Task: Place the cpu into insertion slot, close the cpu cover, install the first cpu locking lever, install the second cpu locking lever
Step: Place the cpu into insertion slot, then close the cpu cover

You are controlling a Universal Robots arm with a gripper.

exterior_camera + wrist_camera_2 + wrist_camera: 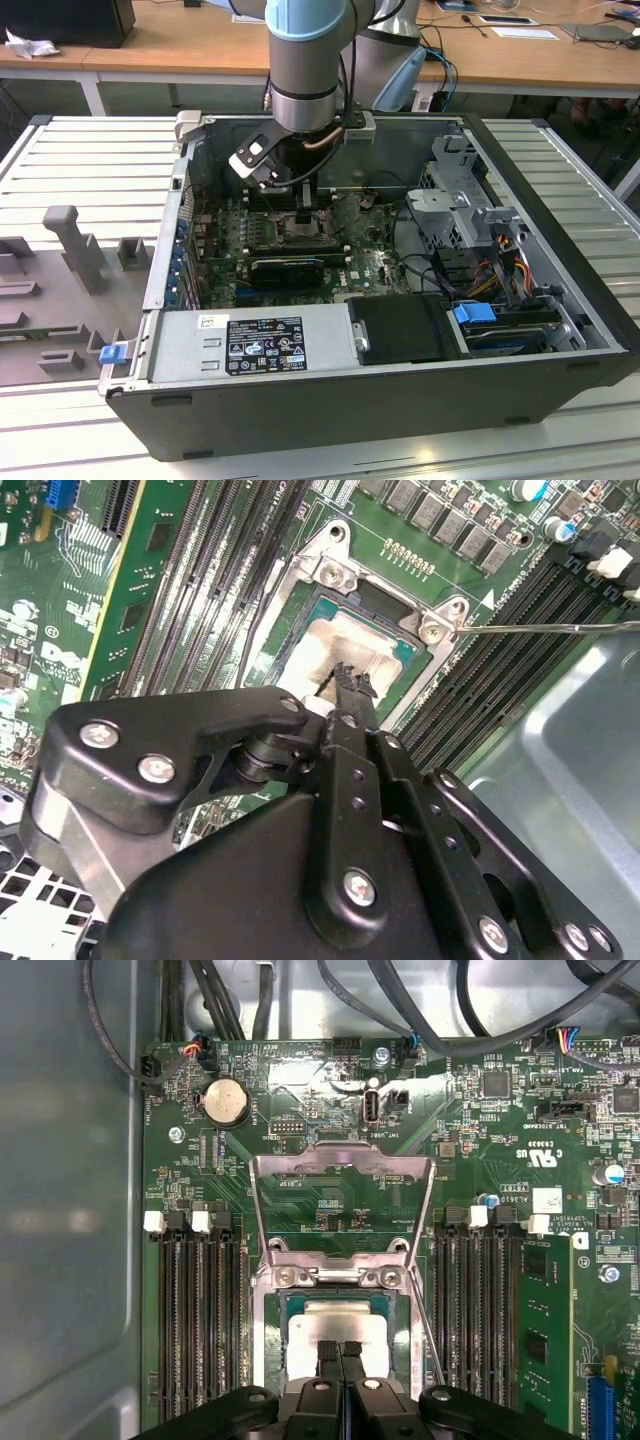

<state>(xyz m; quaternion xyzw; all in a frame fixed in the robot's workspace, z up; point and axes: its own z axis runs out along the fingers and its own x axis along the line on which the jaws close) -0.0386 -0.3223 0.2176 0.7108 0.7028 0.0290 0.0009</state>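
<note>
In both wrist views the cpu (335,1328) (335,645) lies flat in the insertion slot (284,1310), grey top face up. The cpu cover (342,1160), a silver frame plate, stands swung back from the slot on its hinge. My gripper (340,1348) (352,680) hangs just over the cpu's near edge with its fingertips pressed together and nothing between them. A thin metal locking lever (428,1332) (550,628) sticks out loose beside the slot. In the exterior view the gripper (300,215) reaches down into the open computer case, hiding only part of the slot.
Long black memory slots (195,1320) (485,1300) flank the insertion slot on both sides. A black graphics card (288,268) lies nearer the camera, with the power supply (250,345) in front. Cables (420,1000) and a drive cage (460,200) crowd the exterior view's right.
</note>
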